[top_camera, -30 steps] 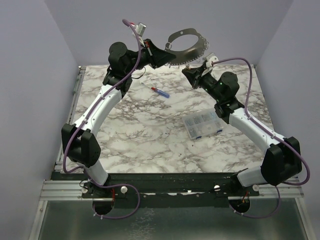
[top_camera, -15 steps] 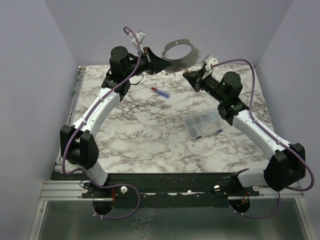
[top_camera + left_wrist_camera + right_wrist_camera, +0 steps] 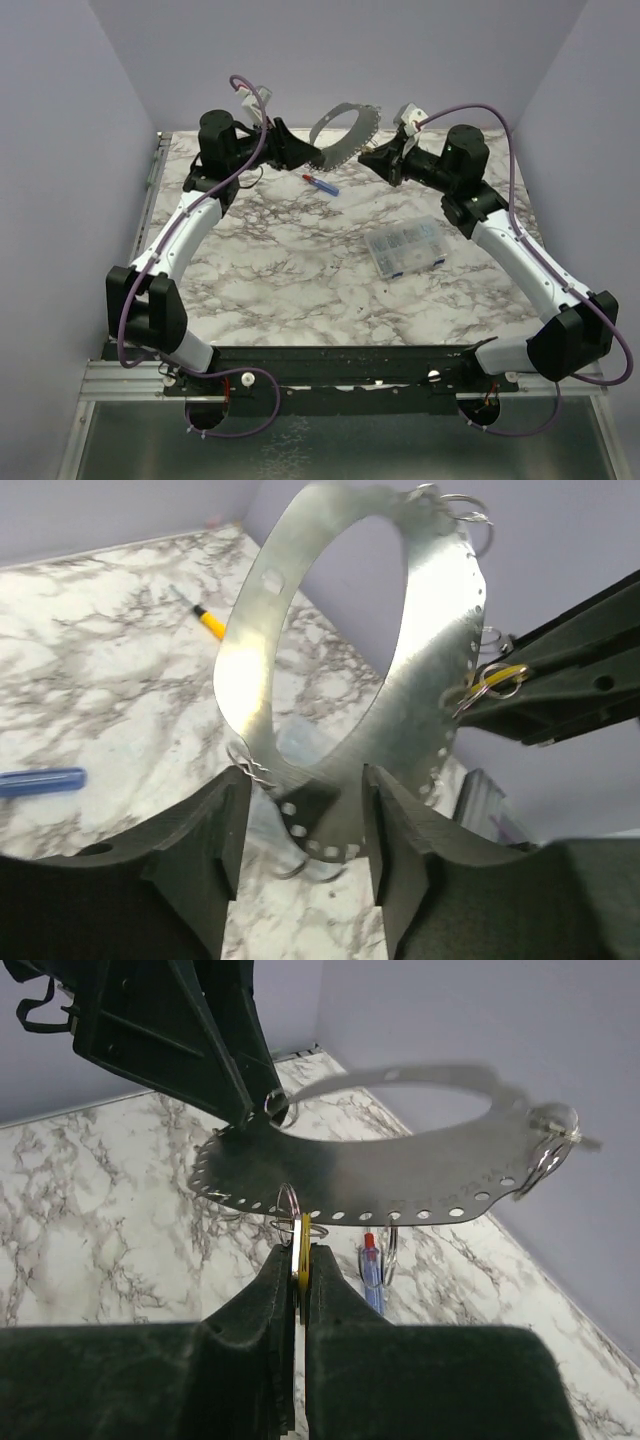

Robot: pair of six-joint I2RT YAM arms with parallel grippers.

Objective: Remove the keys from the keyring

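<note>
The keyring (image 3: 352, 140), a wide grey metal hoop with a row of small holes, hangs in the air over the back of the table between both grippers. My left gripper (image 3: 303, 153) is open; in the left wrist view the keyring's (image 3: 250, 660) lower edge stands between its spread fingers (image 3: 215, 850). My right gripper (image 3: 301, 1250) is shut on a thin yellow key (image 3: 304, 1235) that hangs from small wire rings threaded through the keyring (image 3: 400, 1185). That key (image 3: 497, 677) also shows in the left wrist view. More wire rings (image 3: 465, 505) hang along the band.
A slim blue-and-red stick (image 3: 322, 184) lies on the marble table (image 3: 300, 260) under the hoop. A clear compartment box (image 3: 405, 245) sits right of centre. A small yellow piece (image 3: 209, 624) lies on the table at the back. Purple walls close in the sides and back.
The left gripper has opened off the hoop. The left arm came down and leftwards, and the hoop has turned from lying flat to standing more on edge.
</note>
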